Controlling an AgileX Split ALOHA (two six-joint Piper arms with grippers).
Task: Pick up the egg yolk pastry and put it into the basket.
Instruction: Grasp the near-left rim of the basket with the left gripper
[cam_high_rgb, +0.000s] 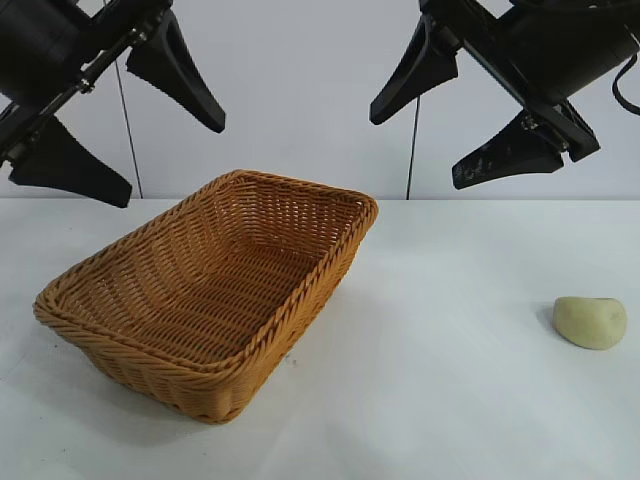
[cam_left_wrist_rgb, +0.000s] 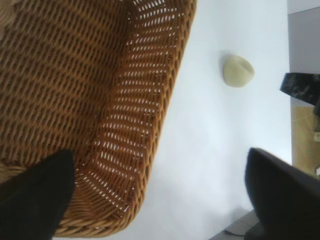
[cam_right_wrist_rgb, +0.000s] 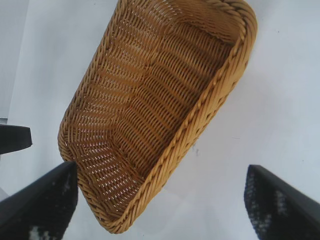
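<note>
The egg yolk pastry, a small pale yellowish lump, lies on the white table at the far right. It also shows in the left wrist view. The orange-brown wicker basket stands left of centre with nothing in it, and shows in the left wrist view and the right wrist view. My left gripper hangs open and empty high above the basket's left side. My right gripper hangs open and empty high above the table between basket and pastry. The pastry is out of the right wrist view.
The white table runs to a pale back wall. Bare table lies between the basket and the pastry. The table's edge shows in the left wrist view.
</note>
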